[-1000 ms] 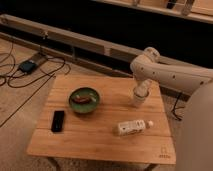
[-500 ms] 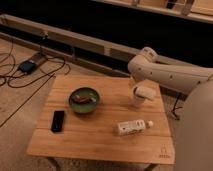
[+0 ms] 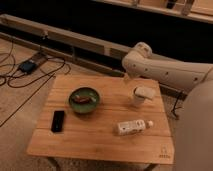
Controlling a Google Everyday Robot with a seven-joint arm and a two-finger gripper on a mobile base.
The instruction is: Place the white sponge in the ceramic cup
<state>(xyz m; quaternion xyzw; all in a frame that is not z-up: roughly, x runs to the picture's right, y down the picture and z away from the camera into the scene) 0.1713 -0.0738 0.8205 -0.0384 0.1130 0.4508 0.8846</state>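
Raised and withdrawn since earlier: gripper (image 3: 128,78), jaw state indiscernible, above ceramic cup (image 3: 138,100). White sponge (image 3: 144,92) is lodged atop cup; judged light, soft, best pinched across its sides.

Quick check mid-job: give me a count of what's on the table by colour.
White: 3, the sponge, the cup under it, the bottle
Dark green: 1, the bowl
Black: 1, the phone
Brown: 1, the item in the bowl
Total: 6
The arm's gripper is over the table's far edge, behind the cup.
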